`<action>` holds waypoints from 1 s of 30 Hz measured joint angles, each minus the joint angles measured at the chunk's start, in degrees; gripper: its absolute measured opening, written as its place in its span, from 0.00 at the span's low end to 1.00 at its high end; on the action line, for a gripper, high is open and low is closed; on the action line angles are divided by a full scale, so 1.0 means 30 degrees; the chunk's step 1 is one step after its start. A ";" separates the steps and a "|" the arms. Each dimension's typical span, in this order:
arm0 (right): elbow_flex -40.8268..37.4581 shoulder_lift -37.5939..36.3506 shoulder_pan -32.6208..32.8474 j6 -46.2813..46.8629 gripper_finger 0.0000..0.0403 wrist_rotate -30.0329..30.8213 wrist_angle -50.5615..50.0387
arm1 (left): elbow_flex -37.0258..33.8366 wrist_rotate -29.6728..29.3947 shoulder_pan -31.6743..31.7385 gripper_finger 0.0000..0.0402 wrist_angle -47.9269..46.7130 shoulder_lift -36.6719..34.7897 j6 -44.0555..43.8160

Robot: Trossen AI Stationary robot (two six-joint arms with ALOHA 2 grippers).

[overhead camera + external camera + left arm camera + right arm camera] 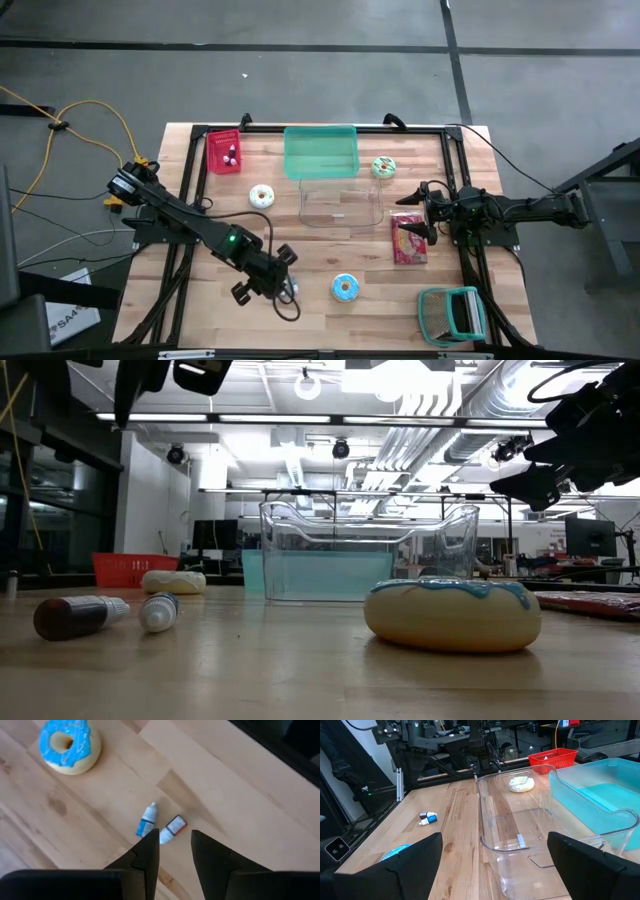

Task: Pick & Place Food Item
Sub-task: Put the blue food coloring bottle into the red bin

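The high camera is looking straight down from well above, taking in the whole wooden surface and both arms. The low camera is sitting at surface height, facing level across the boards into the room, with the blue-iced donut very close to it. The left wrist camera is pointing steeply down past its own tool at the two small bottles nearby. The right wrist camera is looking across the surface over the clear bin. All views are sharing the donut or the bottles.
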 joint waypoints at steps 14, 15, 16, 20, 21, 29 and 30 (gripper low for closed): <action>0.0007 0.0000 -0.0007 0.0000 0.87 0.0000 0.0000 | 0.0000 0.0585 0.0000 0.27 -0.0214 0.0000 0.3014; 0.0003 -0.0003 -0.0005 0.0000 0.87 0.0002 -0.0003 | 0.0000 0.0525 0.0000 0.27 -0.0143 0.0000 0.2975; 0.0003 -0.0006 -0.0003 0.0000 0.87 0.0002 -0.0003 | 0.0000 0.0512 0.0000 0.27 -0.0124 0.0000 0.2827; 0.0005 0.0002 0.0000 0.0000 0.87 0.0002 -0.0005 | 0.0000 0.0615 0.0000 0.27 -0.0118 0.0000 0.2499; 0.0000 0.0000 -0.0001 0.0000 0.87 -0.0006 0.0000 | 0.0000 0.0684 0.0000 0.27 -0.0076 0.0015 0.2499; 0.0000 0.0002 -0.0003 0.0000 0.87 0.0002 -0.0007 | 0.0000 0.0833 0.0000 0.27 0.0015 0.0073 0.2484; 0.0002 0.0002 -0.0002 0.0000 0.87 -0.0001 -0.0002 | 0.0000 0.0833 0.0000 0.27 0.0015 0.0073 0.2477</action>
